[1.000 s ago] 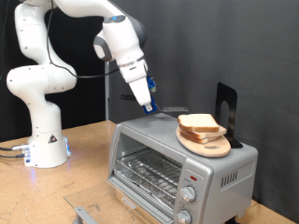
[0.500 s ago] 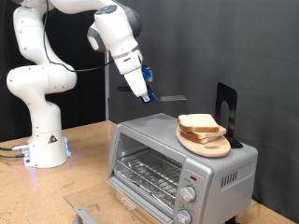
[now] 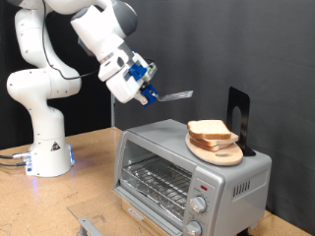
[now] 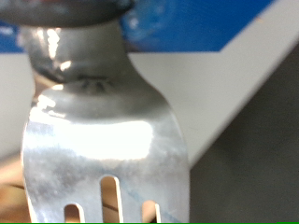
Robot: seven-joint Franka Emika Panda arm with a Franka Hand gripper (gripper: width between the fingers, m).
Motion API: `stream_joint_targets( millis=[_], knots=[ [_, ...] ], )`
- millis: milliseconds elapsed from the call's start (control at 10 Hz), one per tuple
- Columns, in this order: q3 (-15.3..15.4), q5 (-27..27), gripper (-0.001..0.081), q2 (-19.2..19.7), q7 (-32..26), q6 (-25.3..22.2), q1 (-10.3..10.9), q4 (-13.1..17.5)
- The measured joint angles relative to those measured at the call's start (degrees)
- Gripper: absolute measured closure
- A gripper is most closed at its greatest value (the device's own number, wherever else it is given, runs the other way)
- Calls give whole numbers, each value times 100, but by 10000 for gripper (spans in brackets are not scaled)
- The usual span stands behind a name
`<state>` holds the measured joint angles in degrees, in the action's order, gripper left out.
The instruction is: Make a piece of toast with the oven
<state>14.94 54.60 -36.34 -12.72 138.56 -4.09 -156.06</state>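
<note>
claw [image 3: 146, 88] clamped on a metal fork [image 3: 174, 95], raised in the air above the oven's exterior-view left end | fork tines fill the wrist view [image 4: 103, 140] | piece of toast [image 3: 209, 130] stacked on round wooden board [image 3: 220, 152] atop oven [image 3: 187, 175] | oven door open | oven on counter [image 3: 89, 167]

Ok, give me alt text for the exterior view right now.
The gripper holds a metal fork in the air above the oven, whose door is open. Two bread slices sit on a round wooden board on the oven's top.
</note>
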Motion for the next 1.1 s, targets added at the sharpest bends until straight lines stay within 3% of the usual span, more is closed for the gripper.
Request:
stream_joint_targets(
  millis=[300,700,1100],
  knots=[
    [-86,-524,423,78,301,-186,-583,4],
    [-88,-585,423,77,265,-273,-599,-16],
    [-187,-1110,423,77,252,-578,-912,-16]
  ],
)
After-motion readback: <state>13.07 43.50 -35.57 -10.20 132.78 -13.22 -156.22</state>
